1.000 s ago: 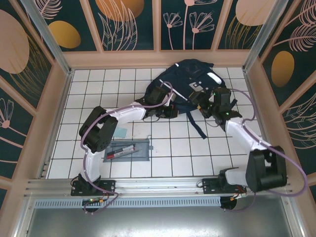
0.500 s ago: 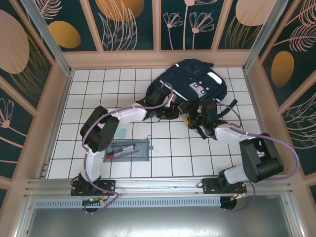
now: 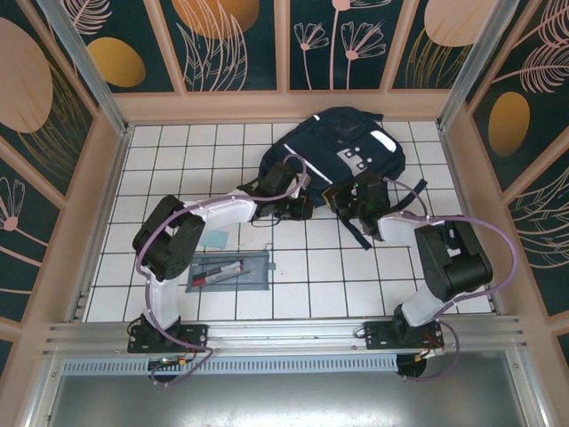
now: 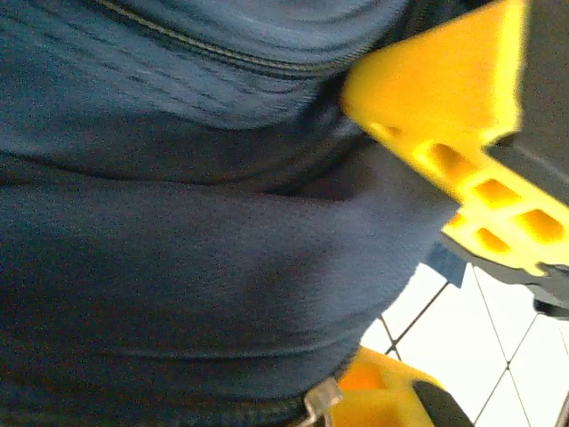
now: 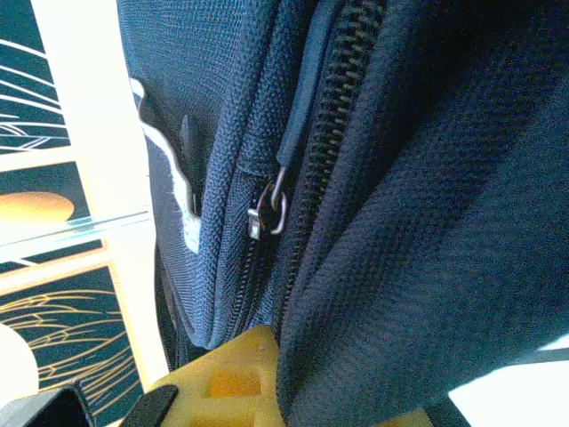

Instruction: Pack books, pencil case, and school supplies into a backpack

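Covering most of the yellow fingers [image 4: 444,98], backpack [image 3: 347,142] fabric blurs at close range. Fold between left gripper's wide-open fingers; right gripper [image 3: 341,199] clamped on fabric beside a zipper pull [image 5: 269,213]. Backpack lies at the table's [image 3: 160,160] far middle.

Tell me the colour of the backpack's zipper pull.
Silver metal zipper pull with a navy tab on the backpack; best in the right wrist view.

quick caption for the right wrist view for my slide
Right gripper shut on a fold of the backpack, just beside its metal zipper pull.
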{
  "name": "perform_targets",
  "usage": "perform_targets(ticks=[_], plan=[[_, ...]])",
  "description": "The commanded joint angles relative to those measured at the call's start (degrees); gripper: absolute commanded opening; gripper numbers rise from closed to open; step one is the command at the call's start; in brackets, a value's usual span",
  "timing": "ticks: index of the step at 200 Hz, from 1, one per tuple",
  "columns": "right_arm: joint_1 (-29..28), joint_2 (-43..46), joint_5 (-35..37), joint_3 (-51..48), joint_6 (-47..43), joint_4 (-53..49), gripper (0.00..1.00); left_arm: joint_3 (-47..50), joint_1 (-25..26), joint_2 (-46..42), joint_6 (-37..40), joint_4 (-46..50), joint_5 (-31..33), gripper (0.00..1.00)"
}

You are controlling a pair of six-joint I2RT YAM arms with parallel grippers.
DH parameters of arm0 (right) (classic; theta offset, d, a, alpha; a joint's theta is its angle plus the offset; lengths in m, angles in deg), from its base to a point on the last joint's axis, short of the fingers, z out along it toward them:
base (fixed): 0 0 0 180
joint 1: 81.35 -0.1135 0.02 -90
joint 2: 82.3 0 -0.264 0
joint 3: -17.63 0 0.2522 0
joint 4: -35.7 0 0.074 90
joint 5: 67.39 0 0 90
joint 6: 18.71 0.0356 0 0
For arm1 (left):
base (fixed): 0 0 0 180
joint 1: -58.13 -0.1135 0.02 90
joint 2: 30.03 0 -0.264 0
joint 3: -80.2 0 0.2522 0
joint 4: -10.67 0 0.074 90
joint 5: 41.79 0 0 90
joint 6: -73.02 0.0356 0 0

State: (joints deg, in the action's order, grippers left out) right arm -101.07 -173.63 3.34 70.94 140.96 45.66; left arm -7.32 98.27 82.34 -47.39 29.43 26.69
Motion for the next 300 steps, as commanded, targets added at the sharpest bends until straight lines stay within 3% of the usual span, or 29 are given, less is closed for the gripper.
perform_targets(ticks=[1, 52, 86, 100, 128, 151, 187, 208, 222, 235, 265, 300], plan=[[1.64, 3.90, 4.79, 2.73, -8.62, -5.99, 0.00, 2.55, -6.77, -2.55, 2.03, 4.34, 6.01, 0.00], [4.78, 5.10, 3.41, 6.16, -16.78, -13.34, 0.00, 3.19, -13.83, -4.52, 6.85, 7.45, 13.93, 0.00], [5.72, 3.42, 5.98, 10.72, -22.48, -19.23, 0.00, 4.19, -15.31, -5.48, 7.01, 9.31, 13.58, 0.00], [6.68, 2.97, 7.22, 11.91, -23.95, -20.15, 0.00, 6.29, -15.29, -7.54, 6.65, 10.00, 10.94, 0.00], [7.29, -1.57, 6.17, 18.82, -29.35, -21.96, 0.00, 10.60, -13.12, -12.47, 4.41, 10.34, -2.03, 0.00], [7.41, -6.60, 7.75, 26.23, -33.53, -26.12, 0.00, 10.45, -7.84, -13.79, 4.08, 14.13, -0.90, 0.00], [7.54, -10.88, 9.34, 32.12, -36.61, -25.92, 0.00, 12.75, -6.67, -14.51, 0.13, 9.32, -3.32, 0.00], [8.10, -12.98, 8.25, 35.48, -35.78, -28.10, 0.00, 9.91, -4.66, -9.81, -1.42, 5.96, -6.89, 0.00], [7.75, -12.31, 6.51, 36.13, -34.03, -30.25, 0.22, 6.32, -2.54, -7.46, -1.94, 4.81, -8.41, 0.00], [7.36, -9.72, 5.97, 34.62, -32.88, -31.60, 0.27, 3.64, -0.80, -5.79, -2.83, 3.14, -10.16, 0.00], [7.41, 0.60, 6.74, 25.25, -30.48, -33.49, 0.52, -1.55, 2.99, -2.78, -4.30, 1.44, -12.49, 0.00], [7.31, 15.54, 3.61, 10.81, -24.27, -33.08, 0.70, -6.27, 5.63, 0.48, -7.00, -2.43, -14.01, 0.00]])
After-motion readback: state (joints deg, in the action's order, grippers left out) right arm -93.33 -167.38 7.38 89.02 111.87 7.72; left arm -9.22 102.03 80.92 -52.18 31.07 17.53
